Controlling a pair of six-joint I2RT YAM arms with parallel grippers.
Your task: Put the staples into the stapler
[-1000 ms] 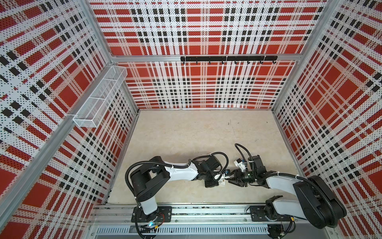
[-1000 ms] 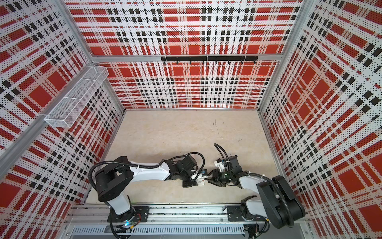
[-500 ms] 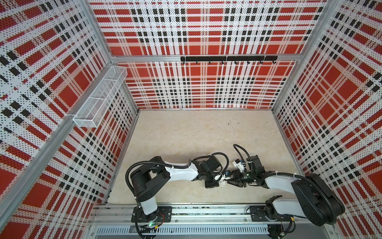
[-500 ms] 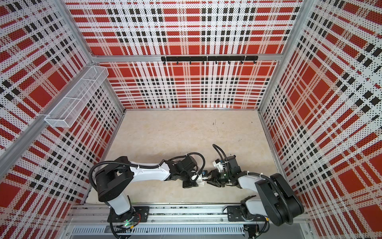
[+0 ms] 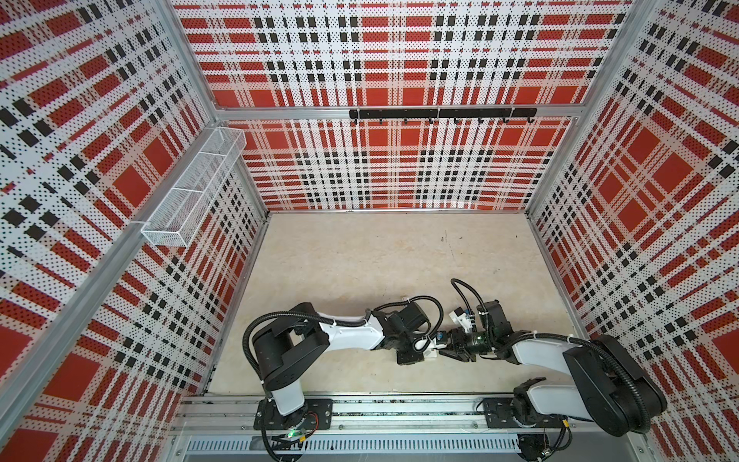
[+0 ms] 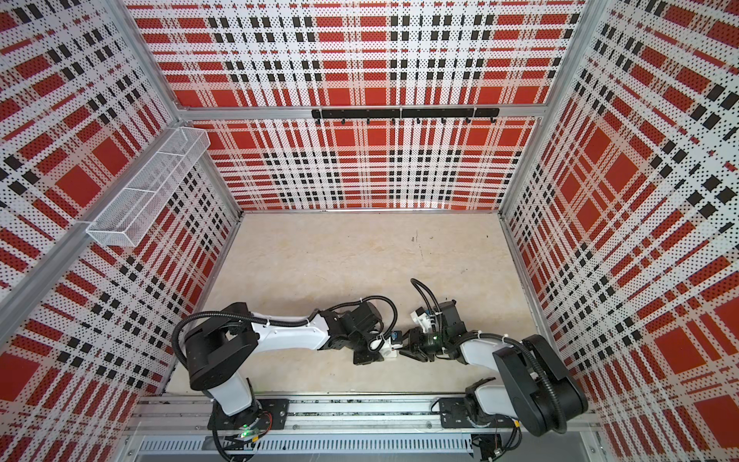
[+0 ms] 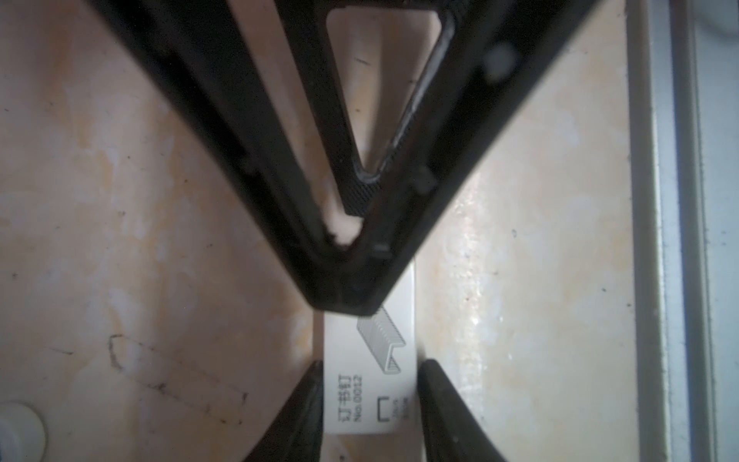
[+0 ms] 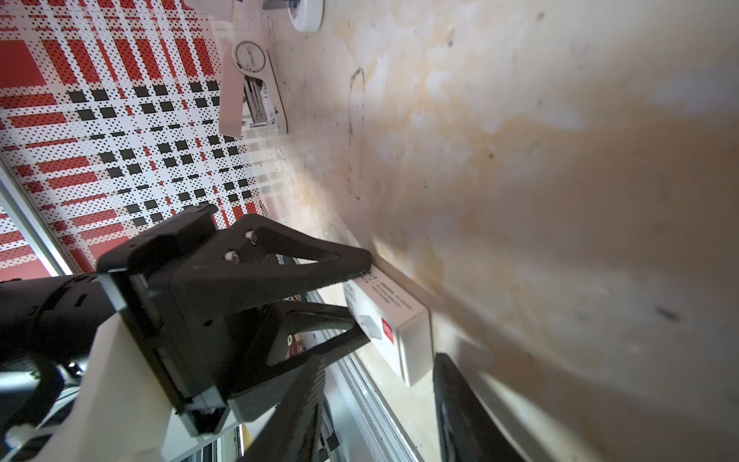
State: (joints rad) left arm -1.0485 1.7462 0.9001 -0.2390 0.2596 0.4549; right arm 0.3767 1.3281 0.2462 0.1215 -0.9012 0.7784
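A small white printed staple box point(image 7: 368, 384) lies on the table near its front edge; it also shows in a top view point(image 5: 432, 353). The staples themselves are hidden; only a drawing of a strip shows on the sleeve. My left gripper point(image 7: 370, 368) has a finger pressed against each long side of the box. My right gripper point(image 8: 378, 356) is rolled on its side and open. One of its fingers point(image 8: 452, 400) lies along the table, and the box's end point(image 8: 416, 352) sits just between its tips. A pale pink stapler point(image 8: 248, 92) lies open on the table beyond my left gripper.
Part of a second pale stapler point(image 8: 306, 14) shows beyond the first. The aluminium front rail point(image 7: 660, 240) runs close beside the box. A wire basket point(image 5: 192, 192) hangs on the left wall and a black hook rail point(image 5: 440, 113) on the back wall.
My left gripper's jaws have narrowed onto the box. My right gripper has crept a little to the left, up to the box's end.
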